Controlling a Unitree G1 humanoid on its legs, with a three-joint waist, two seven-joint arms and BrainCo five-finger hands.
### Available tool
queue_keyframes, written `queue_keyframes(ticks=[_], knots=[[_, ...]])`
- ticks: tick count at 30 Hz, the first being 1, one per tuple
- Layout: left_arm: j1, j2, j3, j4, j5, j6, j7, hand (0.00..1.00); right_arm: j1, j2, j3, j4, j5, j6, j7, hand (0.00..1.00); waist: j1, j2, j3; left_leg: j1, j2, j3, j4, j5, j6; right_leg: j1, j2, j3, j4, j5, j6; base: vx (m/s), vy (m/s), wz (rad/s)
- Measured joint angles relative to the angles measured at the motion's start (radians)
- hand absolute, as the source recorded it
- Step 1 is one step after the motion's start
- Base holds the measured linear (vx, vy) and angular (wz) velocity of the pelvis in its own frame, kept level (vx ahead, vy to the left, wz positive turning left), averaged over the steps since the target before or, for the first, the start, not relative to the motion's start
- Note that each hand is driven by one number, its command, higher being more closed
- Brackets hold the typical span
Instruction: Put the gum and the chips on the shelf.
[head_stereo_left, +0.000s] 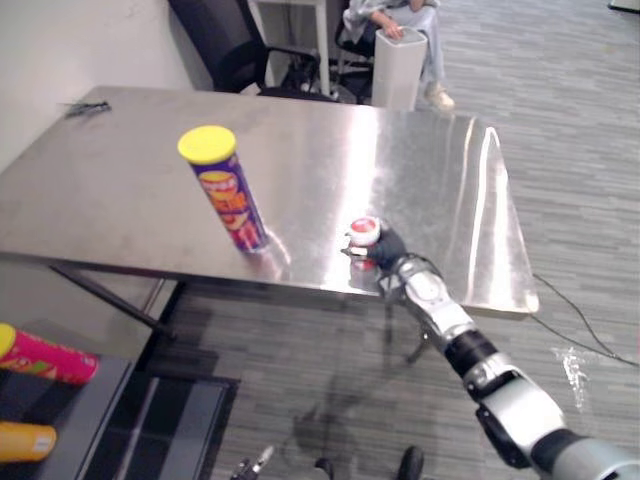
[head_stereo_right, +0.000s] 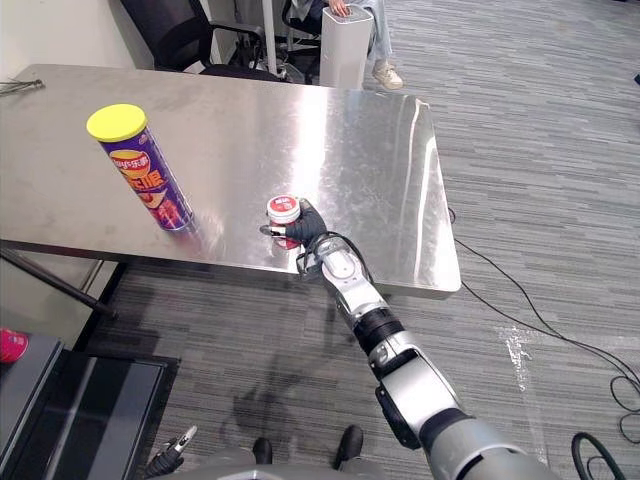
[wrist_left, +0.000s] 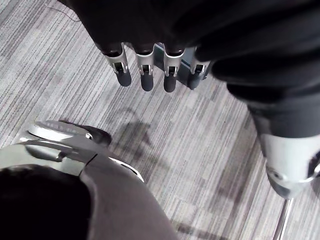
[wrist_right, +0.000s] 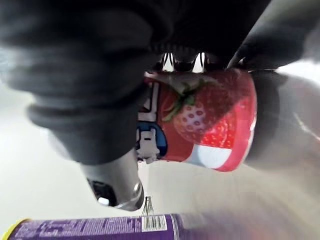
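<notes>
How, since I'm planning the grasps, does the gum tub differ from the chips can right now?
The chips can is tall, slim and purple with a yellow lid; the gum tub is short and red with a whitish lid. The chips can stands free on the steel table; the gum tub is gripped by the right hand. Both are lidded cylinders.

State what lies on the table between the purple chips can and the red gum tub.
Nothing: between the chips can and the gum tub there is just bare steel table, as the left eye view shows.
</notes>
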Motion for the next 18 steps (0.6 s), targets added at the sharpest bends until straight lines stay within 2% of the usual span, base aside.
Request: queue_keyframes(ticks=[10,15,18], knots=[[-0.005,0.002,-0.005,-0.001,0.001,0.001,0.003,0.00,0.006,0.012,0.046,-0.015,-0.002,0.002,0.021,1.00,-0.001,-0.008,0.011,0.021,0.001,0.003,-0.007,0.000,0.000,0.016,0.001,0.004,0.000,0.000,0.000,-0.01,-0.002,0.00],[-0.006,0.008,-0.004,-0.001,0.005,0.001,0.005,0.00,0.067,-0.006,0.041,-0.149,-0.002,0.009,0.018,1.00,-0.002,-0.008,0.011,0.021,0.003,0.007,-0.007,0.000,-0.001,0.014,0.003,0.007,0.000,0.000,0.000,0.00,0.000,0.00],[-0.006,0.008,-0.001,-0.001,0.007,0.001,0.006,0.00,0.103,-0.037,0.022,-0.302,-0.002,0.007,0.010,1.00,-0.004,-0.008,0.011,0.024,0.003,0.013,-0.007,-0.001,-0.001,0.014,0.003,0.011,0.000,0.000,0.000,0.00,-0.001,-0.04]])
